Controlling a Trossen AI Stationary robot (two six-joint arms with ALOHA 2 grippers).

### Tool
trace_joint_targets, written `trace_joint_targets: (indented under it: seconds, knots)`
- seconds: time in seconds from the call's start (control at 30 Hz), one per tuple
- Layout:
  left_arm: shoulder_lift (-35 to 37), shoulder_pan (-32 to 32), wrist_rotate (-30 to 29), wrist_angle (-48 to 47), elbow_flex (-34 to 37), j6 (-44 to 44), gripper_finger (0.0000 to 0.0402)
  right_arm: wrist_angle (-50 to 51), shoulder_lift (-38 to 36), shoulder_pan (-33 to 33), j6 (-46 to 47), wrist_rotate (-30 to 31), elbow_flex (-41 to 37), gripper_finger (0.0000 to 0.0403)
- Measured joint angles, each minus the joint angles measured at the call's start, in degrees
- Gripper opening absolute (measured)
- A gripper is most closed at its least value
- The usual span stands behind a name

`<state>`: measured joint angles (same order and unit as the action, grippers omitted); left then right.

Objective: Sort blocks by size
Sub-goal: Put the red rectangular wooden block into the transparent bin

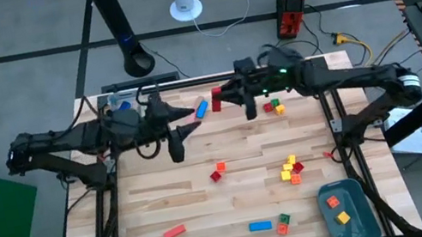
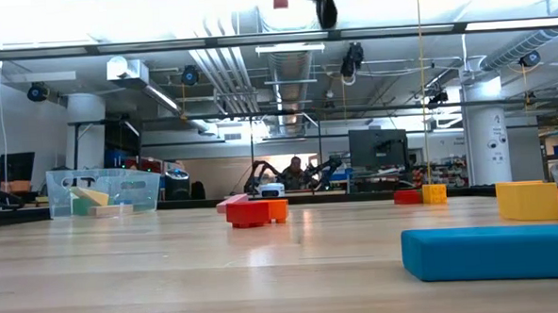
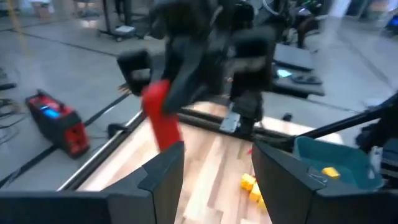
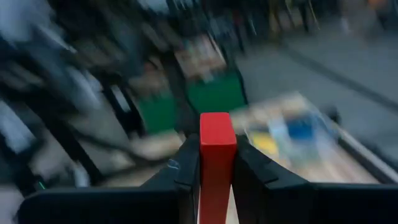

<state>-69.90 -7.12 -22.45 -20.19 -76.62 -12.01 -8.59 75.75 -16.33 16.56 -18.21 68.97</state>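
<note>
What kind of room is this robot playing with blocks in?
Probably a robotics lab or workshop. Bare pipes and ducts run along the ceiling, desks with a computer screen stand behind the wooden table, and cables trail over the floor. The right end effector holds a red block.

Your right gripper (image 4: 217, 163) is raised at the table's far side, clamped on a red bar (image 4: 217, 155); your left gripper (image 3: 214, 168) gapes beside it.
</note>
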Motion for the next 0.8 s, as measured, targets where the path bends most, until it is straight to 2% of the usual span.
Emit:
trace_joint_targets:
  seconds: [0.1,0.2,0.3,0.47,0.67,0.8]
  knots:
    - [0.7,1.9,7.2,8.0,4.0,1.9,0.0175,-8.4,-2.4,2.0,1.7,0.2,-1.9,0.0050]
    - [1.6,3.4,12.6,19.3,9.9,2.0,0.0175,-11.9,-3.7,3.9,2.4,0.2,-2.4,0.0050]
    - [2.3,4.6,12.9,26.3,15.2,-1.5,0.0175,-11.9,-4.2,5.6,2.4,1.1,-2.4,0.0050]
    - [2.2,5.3,12.7,29.9,19.2,-8.9,0.0175,-15.3,-3.1,8.4,2.9,1.8,-1.8,0.0050]
    - [0.9,5.3,16.2,33.7,19.0,-6.9,0.0176,-18.9,0.1,9.4,3.0,4.6,0.4,0.0050]
    - [0.0,5.4,16.4,34.0,17.0,-4.6,0.0178,-19.3,2.5,9.4,3.4,4.7,2.5,0.0050]
